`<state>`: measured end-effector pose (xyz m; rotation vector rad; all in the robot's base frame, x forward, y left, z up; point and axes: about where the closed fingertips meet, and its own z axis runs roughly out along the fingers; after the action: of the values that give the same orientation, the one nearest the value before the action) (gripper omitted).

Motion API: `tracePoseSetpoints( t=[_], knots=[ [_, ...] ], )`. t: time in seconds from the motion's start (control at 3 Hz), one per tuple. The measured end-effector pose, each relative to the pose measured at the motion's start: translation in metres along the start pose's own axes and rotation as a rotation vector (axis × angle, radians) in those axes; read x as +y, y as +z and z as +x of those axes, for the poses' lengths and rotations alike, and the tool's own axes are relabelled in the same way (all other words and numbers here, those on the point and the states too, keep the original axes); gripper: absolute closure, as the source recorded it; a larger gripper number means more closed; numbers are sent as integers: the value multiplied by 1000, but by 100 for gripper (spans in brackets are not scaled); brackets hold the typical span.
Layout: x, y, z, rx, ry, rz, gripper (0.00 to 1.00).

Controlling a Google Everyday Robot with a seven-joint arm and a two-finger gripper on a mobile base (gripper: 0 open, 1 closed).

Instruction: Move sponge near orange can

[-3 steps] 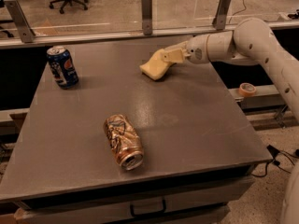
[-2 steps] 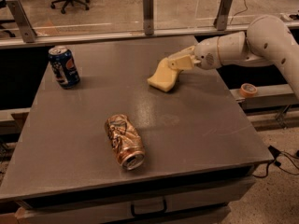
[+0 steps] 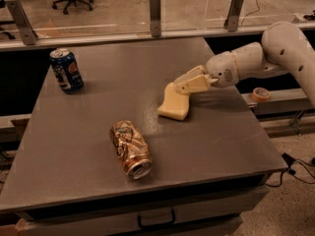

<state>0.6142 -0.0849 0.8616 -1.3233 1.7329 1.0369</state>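
Observation:
The sponge (image 3: pixel 174 103), a pale cream-yellow foam block, hangs tilted with its lower end at or just above the grey table (image 3: pixel 83 181), right of centre. My gripper (image 3: pixel 186 84) is shut on the sponge's upper end, reaching in from the right. The orange can (image 3: pixel 130 148), dented and copper-coloured, lies on its side near the front of the table, its silver top toward the front edge. The sponge is a short way up and to the right of the can, apart from it.
A blue soda can (image 3: pixel 66 70) stands upright at the table's back left. A glass barrier with metal posts (image 3: pixel 155 14) runs along the far edge. A roll of tape (image 3: pixel 260 94) lies on a ledge to the right. A drawer handle (image 3: pixel 155 220) is below the front edge.
My gripper has carried the sponge from the back of the table forward and down, closer to the orange can. The cans have not moved.

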Motion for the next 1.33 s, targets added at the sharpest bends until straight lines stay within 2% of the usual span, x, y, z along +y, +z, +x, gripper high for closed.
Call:
tracePoseSetpoints(
  t=[0.33,0.67,1.0,1.33],
  knots=[
    [30,15,-2,-10,-2,-132,100],
    [47,28,-8,-19,-5,-204,100],
    [52,35,-11,-6,-1,-230,82],
    [51,40,-12,10,-4,-250,59]
  ],
)
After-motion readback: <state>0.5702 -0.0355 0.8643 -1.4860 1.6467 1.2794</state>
